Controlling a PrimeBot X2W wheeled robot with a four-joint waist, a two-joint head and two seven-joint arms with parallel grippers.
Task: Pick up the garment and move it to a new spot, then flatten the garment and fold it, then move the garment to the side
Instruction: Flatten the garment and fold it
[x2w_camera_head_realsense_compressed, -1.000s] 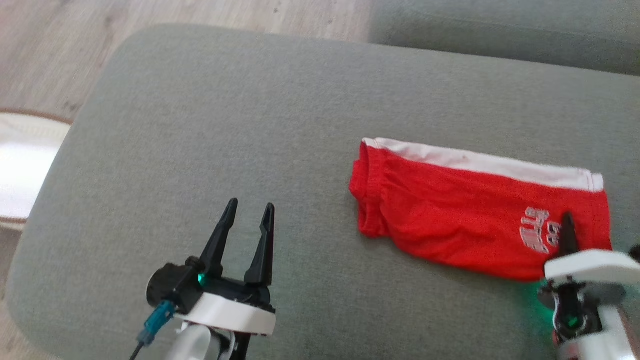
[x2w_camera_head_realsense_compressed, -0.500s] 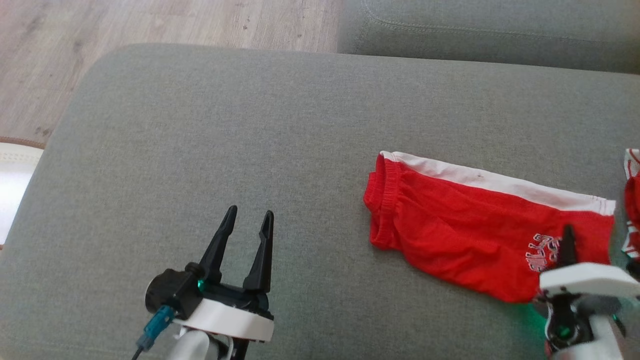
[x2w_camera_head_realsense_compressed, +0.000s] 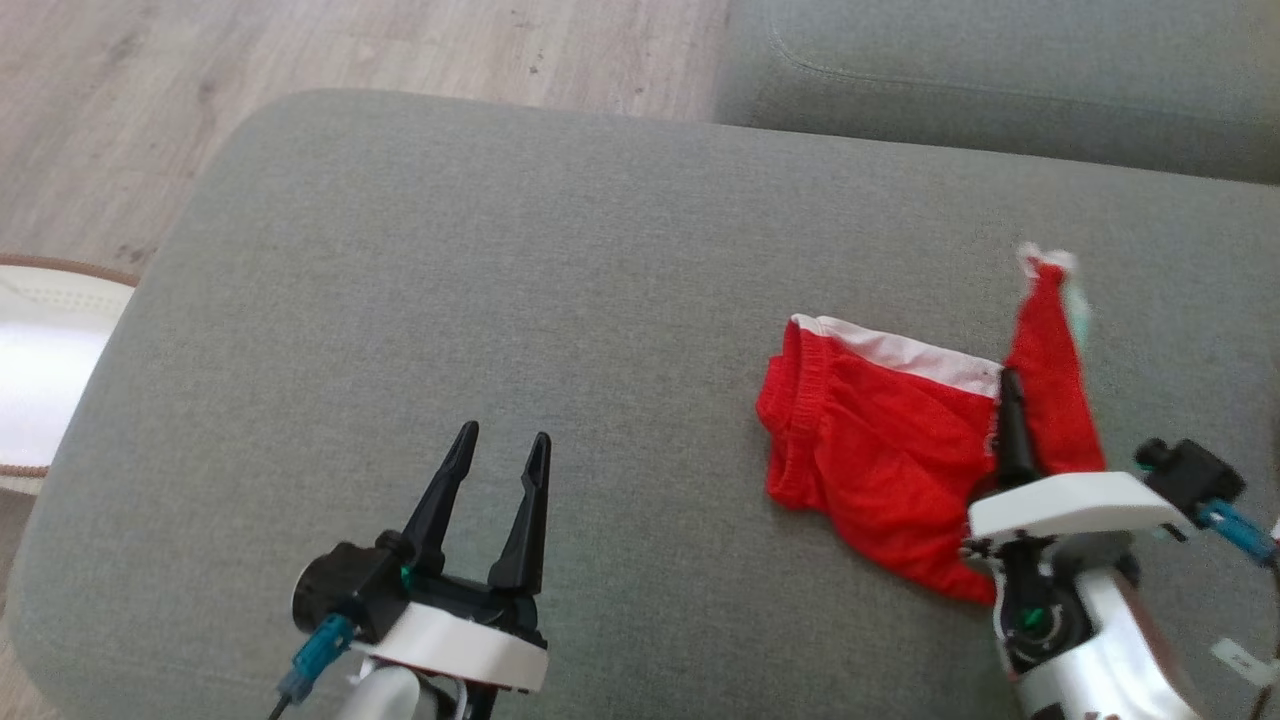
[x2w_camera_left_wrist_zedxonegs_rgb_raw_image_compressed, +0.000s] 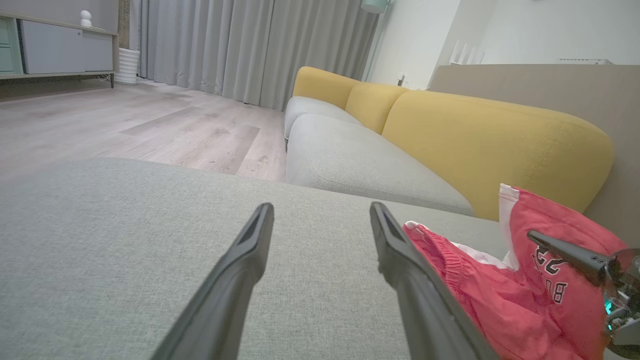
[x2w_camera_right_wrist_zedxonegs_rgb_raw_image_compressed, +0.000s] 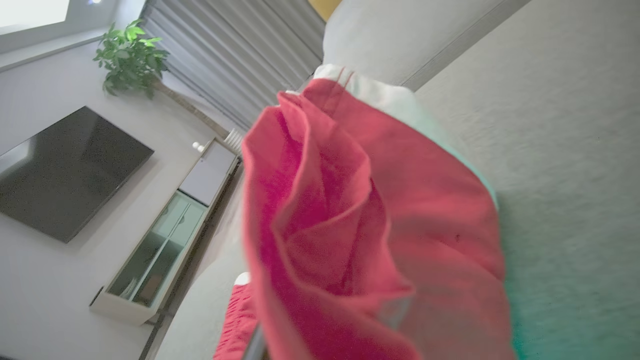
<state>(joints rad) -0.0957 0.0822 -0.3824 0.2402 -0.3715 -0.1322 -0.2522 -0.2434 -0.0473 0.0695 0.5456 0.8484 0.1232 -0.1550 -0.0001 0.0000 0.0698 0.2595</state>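
Cloth sits pinched in the right jaws, which are pressed together on the leg end of the red shorts (x2w_camera_head_realsense_compressed: 880, 450). That end is raised above the rest, which lies on the grey cushion (x2w_camera_head_realsense_compressed: 500, 300) just left of them. The fabric looks light and limp, so a hem corner seems the best hold. The right forearm (x2w_camera_head_realsense_compressed: 1090, 640) slants in low. The left jaws hover spread and empty, well apart.

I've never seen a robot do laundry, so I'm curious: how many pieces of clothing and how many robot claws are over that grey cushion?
Garments: 1, the red fabric shorts with a white side stripe
Black two-fingered grippers: 2, the left gripper open and the right gripper shut on the shorts
Total: 3
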